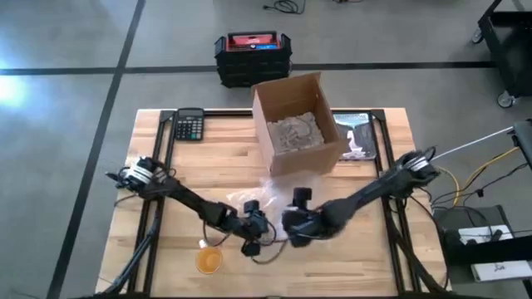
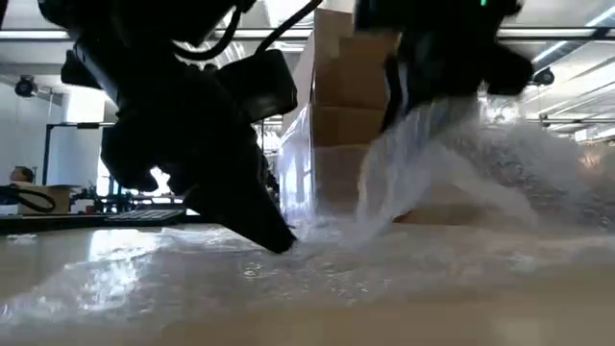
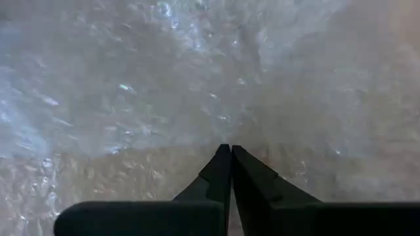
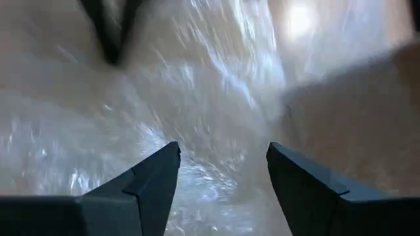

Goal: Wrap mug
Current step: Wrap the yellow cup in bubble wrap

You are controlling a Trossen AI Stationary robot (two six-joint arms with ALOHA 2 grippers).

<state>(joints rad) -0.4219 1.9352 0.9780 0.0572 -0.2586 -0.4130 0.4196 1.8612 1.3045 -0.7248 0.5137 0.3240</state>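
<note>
Nearest to the front edge of the light wooden table (image 1: 166, 257) lies the small orange mug (image 1: 208, 261), uncovered, just beside the left arm and apart from the wrap; a little further in is the sheet of clear bubble wrap (image 1: 264, 218), spread flat over the wood between the two arms. The left gripper (image 3: 230, 152) has its two dark fingers pressed together, tips down on the bubble wrap; in the low view it touches the sheet with its point. The right gripper (image 4: 223, 160) is close beside it over the same sheet; its fingers stand wide apart with only wrap visible between them, and in the low view one part of the sheet rises up to it. Further back stands the open brown cardboard box (image 1: 297, 124); inside it is crumpled grey packing paper (image 1: 293, 133). At the far edge lies a black calculator (image 1: 189, 126); beyond the table, on the floor, is a black crate with a red top (image 1: 253, 56).
</note>
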